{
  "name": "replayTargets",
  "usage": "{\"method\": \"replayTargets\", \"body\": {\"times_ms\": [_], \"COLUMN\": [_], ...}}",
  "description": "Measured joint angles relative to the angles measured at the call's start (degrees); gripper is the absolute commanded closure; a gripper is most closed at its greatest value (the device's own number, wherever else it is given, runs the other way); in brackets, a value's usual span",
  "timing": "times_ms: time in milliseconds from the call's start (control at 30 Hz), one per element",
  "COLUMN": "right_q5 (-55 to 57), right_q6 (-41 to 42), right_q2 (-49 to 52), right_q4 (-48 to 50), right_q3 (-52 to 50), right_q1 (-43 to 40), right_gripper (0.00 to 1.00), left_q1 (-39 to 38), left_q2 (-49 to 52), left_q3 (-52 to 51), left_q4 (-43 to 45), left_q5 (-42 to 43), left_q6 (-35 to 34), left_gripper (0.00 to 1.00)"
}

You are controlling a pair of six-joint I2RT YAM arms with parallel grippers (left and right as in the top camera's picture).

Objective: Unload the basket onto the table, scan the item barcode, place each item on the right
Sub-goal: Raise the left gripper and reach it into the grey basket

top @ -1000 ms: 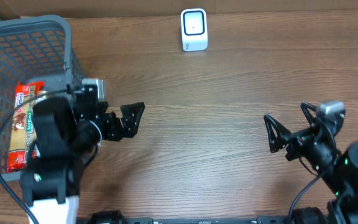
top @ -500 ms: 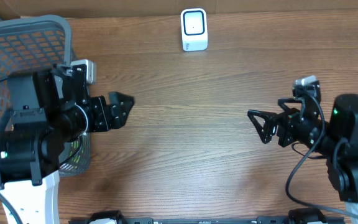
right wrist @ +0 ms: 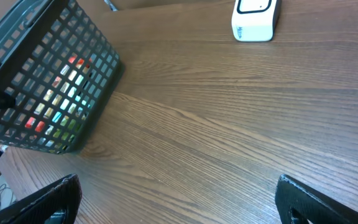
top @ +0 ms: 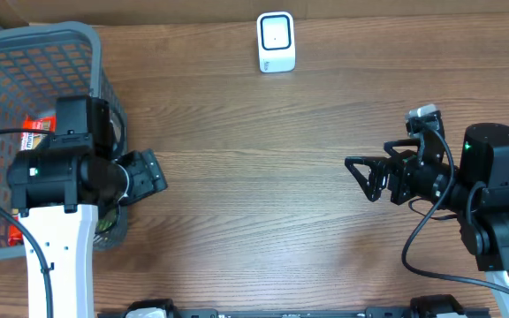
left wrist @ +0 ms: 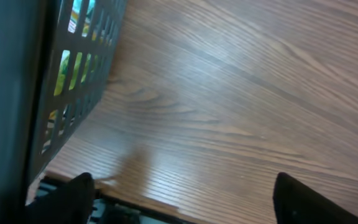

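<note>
- Grey mesh basket [top: 34, 35], 9 o'clock side of the table [top: 254, 230]. The red packet [top: 38, 128] lies inside, partly hidden under the left arm.
- Left gripper [top: 146, 172] sits just outside the basket's 3 o'clock wall, fingers spread, holding nothing.
- Risk: a reach toward 9 o'clock could catch that wall and drag the basket. The barcode face can't be seen, so 1 pass may miss.
- White scanner [top: 276, 41] at 12 o'clock, well apart, with bare wood between.
- Right gripper [top: 360, 179] at 3 o'clock, fingers spread, empty.

Wood table [top: 263, 177] w/ grey mesh basket [top: 25, 75] on left, white scanner [top: 276, 41] far-center.
</note>
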Motion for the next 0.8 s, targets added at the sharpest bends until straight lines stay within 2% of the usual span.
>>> {"method": "replayTargets", "body": {"times_ms": [233,467,600,800], "right_q5": [-0.15,-0.13,-0.11,0.48], "right_q6": [0.0,0.0,-0.04,-0.15], "right_q2": [0.04,0.04,0.04,0.04], "right_q4": [0.0,-0.04,-0.02,-0.02], "right_q3": [0.0,0.0,0.0,0.0], "right_q1": [0.0,0.0,0.0,0.0], "right_gripper": [0.0,0.0,0.0,0.0], "left_q1": [0.46,4.37,5.07,5.07], "left_q2": [0.0,0.0,0.0,0.48], "left_q3": [0.0,-0.15,-0.22,2.84], "left_q4": [0.26,1.25,3.91,5.68], "left_q5": [-4.81,-6.21,-5.42,0.0], "left_q6": [-1.42,-1.64,-0.79,3.74], "left_gripper": [0.08,0.05,0.05,0.05]}}
